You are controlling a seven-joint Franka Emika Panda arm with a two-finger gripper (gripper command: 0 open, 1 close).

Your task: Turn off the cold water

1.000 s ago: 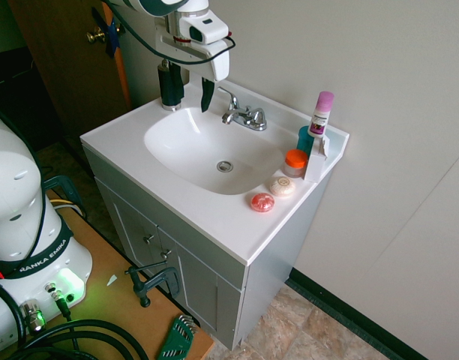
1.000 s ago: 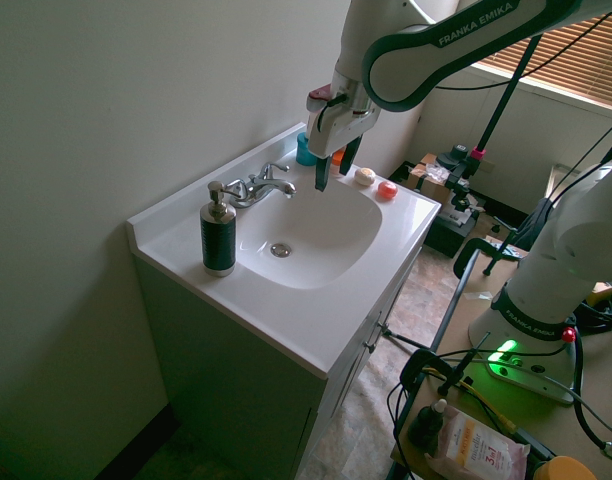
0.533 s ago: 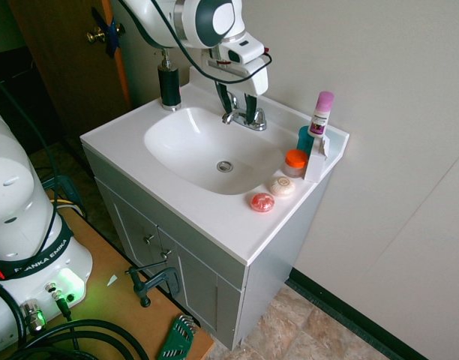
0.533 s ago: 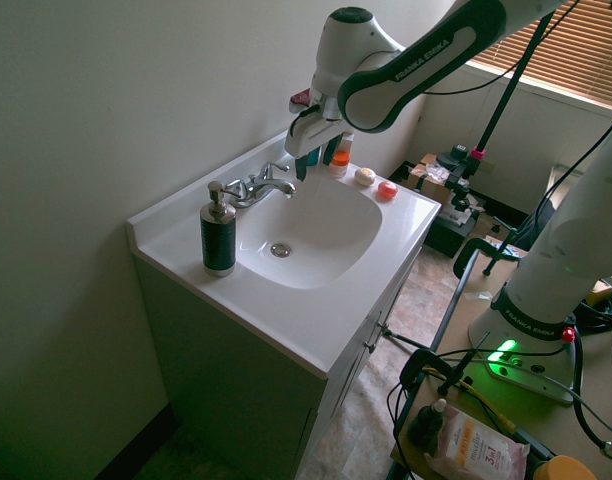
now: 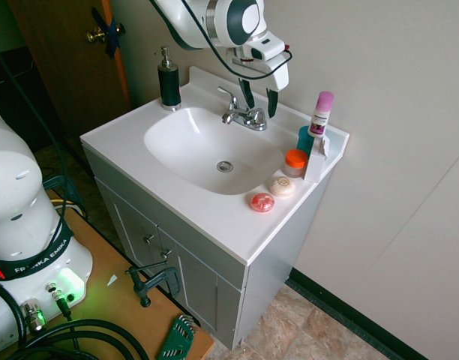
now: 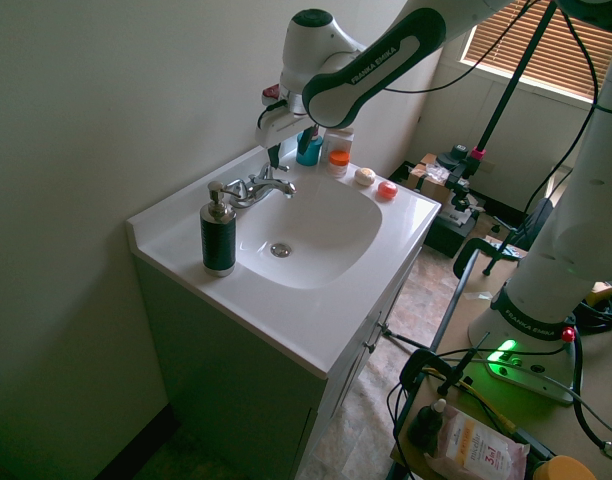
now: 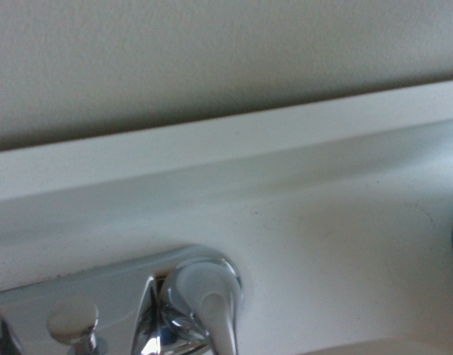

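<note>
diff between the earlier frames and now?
The gripper has moved along the back of the sink, away from the soap dispenser and toward the blue cup. It is now by the right-hand faucet lever, fingers apart. Nothing taken hold of or let go. Faucet, dispenser, cup and the orange-lidded jar stayed put.

Arm (image 6: 376,68): white segmented housings, rounded, with dark green-black bands and end caps; "FRANKA EMIKA" in white capitals on a dark green strip. Base (image 5: 36,289): white, dark band with the same lettering, small red mark beside it, green-glowing light, round connectors. Wrist housing (image 5: 268,51): white, rounded, with a small dark oval marking. Hand body: white, boxy. Gripper (image 5: 260,103): two slim dark tapering fingers. Cable (image 5: 214,51): one, thin, black, along the arm.
</note>
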